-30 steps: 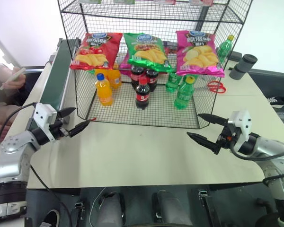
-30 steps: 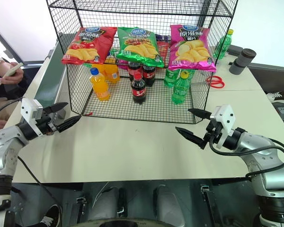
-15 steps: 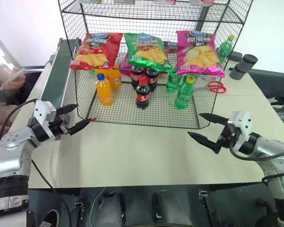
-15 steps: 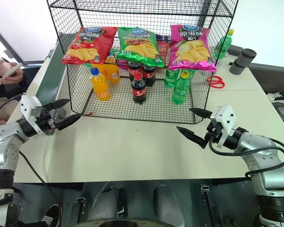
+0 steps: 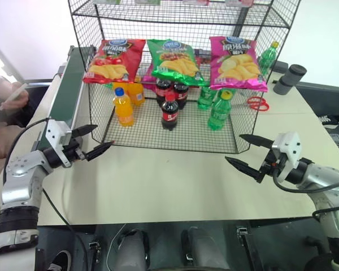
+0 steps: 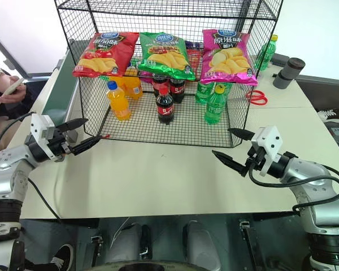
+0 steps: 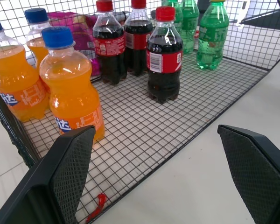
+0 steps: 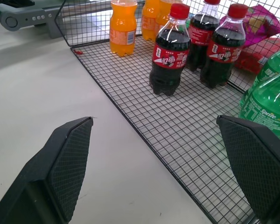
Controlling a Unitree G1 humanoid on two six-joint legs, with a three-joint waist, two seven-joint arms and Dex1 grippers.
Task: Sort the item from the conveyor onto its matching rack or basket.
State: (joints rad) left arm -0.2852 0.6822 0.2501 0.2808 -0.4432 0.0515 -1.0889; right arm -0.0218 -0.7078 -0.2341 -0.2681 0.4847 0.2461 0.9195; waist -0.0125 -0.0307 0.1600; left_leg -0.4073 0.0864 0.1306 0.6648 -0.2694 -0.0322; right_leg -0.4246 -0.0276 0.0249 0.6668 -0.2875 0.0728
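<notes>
The item, a green crisp bag (image 5: 175, 61) with a blue oval logo, lies on a tier of the black wire rack (image 5: 99, 116), between a red bag (image 5: 113, 59) and a pink bag (image 5: 236, 63). The dark green conveyor (image 5: 66, 90) runs along the table's left side; the stretch I see carries nothing. My left gripper (image 5: 103, 136) hovers open near the rack's front left corner, level and pointing toward it. At the rack's front right corner my right gripper (image 5: 233, 148) is open too, nothing between its fingers.
The rack's bottom tier holds orange bottles (image 5: 123, 107), cola bottles (image 5: 170, 112) and green bottles (image 5: 220, 111). Red scissors (image 5: 258, 103) and dark cylinders (image 5: 291, 79) sit right of the rack. A person's hand with a phone (image 5: 14, 97) is at the far left.
Both grippers stay where they were, open. The person's hand at the far left has shifted slightly.
</notes>
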